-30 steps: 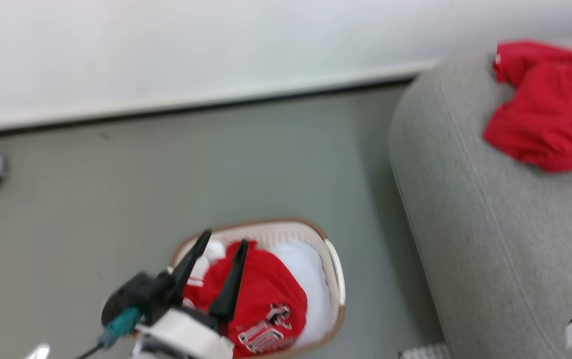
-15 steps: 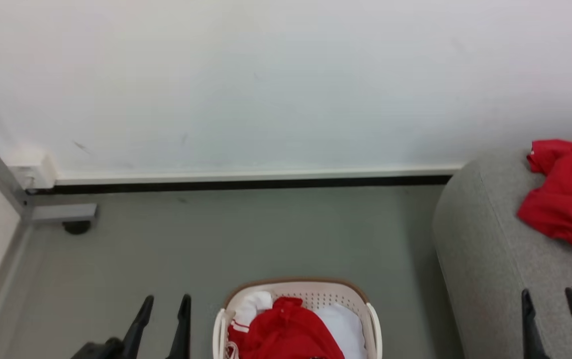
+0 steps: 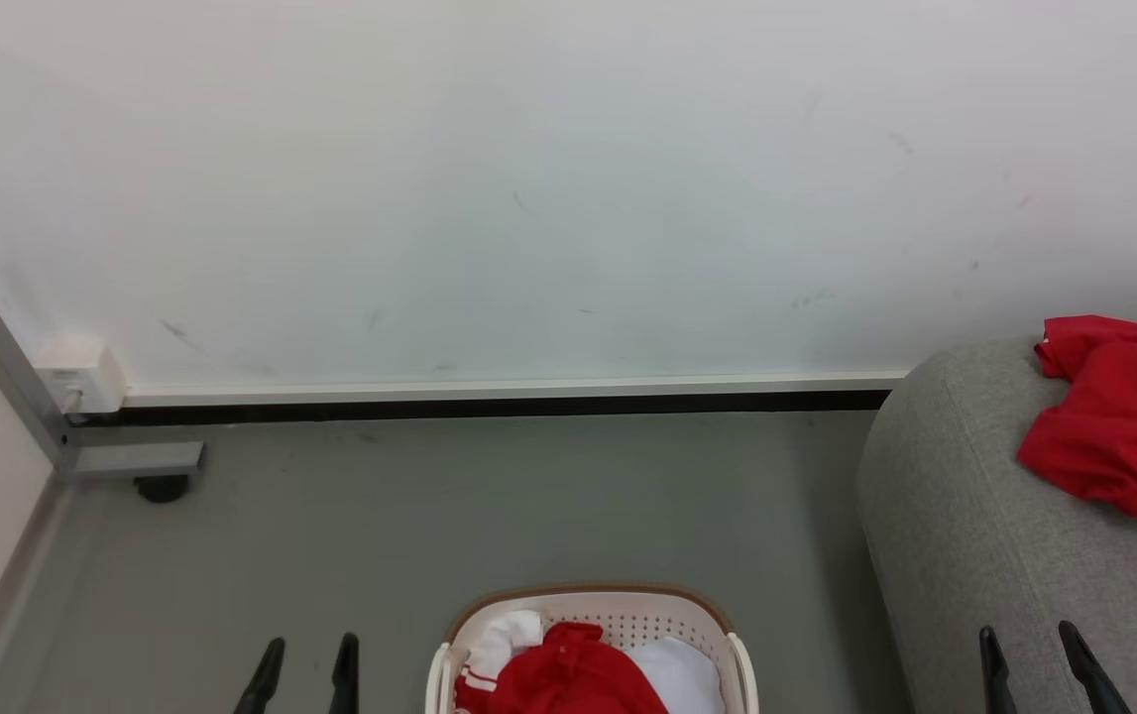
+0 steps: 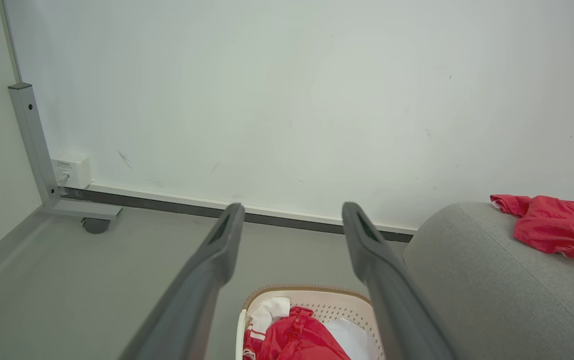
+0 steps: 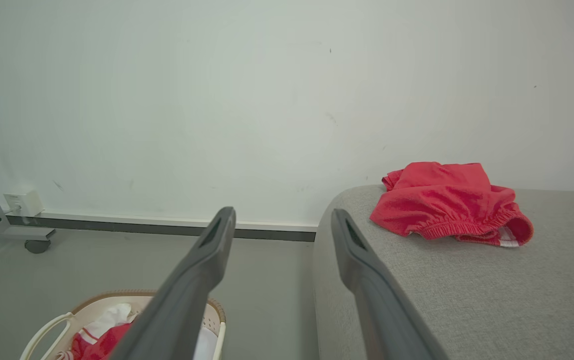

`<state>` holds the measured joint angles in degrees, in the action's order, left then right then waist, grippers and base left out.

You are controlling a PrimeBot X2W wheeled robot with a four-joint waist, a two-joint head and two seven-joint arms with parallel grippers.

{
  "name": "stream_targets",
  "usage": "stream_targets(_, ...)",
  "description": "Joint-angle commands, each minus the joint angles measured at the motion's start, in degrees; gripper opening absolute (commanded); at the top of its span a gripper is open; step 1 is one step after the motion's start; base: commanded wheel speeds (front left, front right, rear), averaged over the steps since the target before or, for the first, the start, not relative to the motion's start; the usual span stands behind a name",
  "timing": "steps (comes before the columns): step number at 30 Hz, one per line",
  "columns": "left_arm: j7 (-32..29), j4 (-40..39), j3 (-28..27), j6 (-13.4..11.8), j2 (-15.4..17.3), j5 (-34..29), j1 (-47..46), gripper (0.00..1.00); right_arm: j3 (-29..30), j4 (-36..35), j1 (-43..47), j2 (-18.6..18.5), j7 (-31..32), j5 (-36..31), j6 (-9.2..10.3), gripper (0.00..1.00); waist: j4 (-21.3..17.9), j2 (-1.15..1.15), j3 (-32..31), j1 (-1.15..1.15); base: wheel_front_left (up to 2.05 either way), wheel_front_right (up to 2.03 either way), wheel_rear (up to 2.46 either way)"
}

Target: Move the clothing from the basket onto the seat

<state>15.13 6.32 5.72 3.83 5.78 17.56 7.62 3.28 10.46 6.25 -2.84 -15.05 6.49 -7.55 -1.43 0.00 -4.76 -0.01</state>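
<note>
Lying crumpled in the basket on the floor, the clothing on top is a red jersey with white trim. It is probably light, limp and a little slick, so a pinch on its raised middle fold looks best. The left gripper and right gripper hang spread wide, empty. Another red garment rests on the seat.

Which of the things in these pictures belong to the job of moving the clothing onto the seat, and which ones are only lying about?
Belong to the job: cream basket; red jersey and white cloth inside it; grey sofa; red shorts, already lying on it.

Only lying about: wall socket; metal frame with its wheel.
</note>
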Motion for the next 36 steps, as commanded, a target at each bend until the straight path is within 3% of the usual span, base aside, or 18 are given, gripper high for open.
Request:
stream_targets(1,0.0,0.2,-0.6,0.4,-0.2,-1.2,0.6,1.0,-0.3,0.2,-0.2,-0.1,-0.2,0.0,0.13,1.0,-0.1,0.0,0.1,0.01,0.0,0.0,0.0)
stream_targets(16,0.0,1.6,-2.7,2.7,-2.1,-3.2,-0.8,1.0,-2.2,0.6,-1.2,-0.1,-0.2,0.7,0.13,1.0,-1.3,0.0,1.6,0.01,0.0,0.0,0.0)
stream_targets(24,0.0,6.5,1.0,3.2,-2.3,-5.1,-5.6,1.0,-3.8,-0.1,-2.5,-0.1,-0.2,1.1,0.14,1.0,-3.6,0.0,5.4,0.01,0.0,0.0,0.0)
stream_targets(31,-2.5,12.4,6.1,3.6,0.1,-7.8,-17.8,1.0,-5.2,-2.2,-7.4,-0.1,-0.2,2.6,0.13,1.0,-7.9,0.0,16.7,0.01,0.0,0.0,0.0)
stream_targets(36,-8.4,17.1,9.3,3.6,2.3,-9.8,-28.4,1.0,-5.9,-4.3,-11.4,-0.1,-0.2,4.4,0.13,1.0,-10.6,0.0,25.8,0.01,0.0,0.0,0.0)
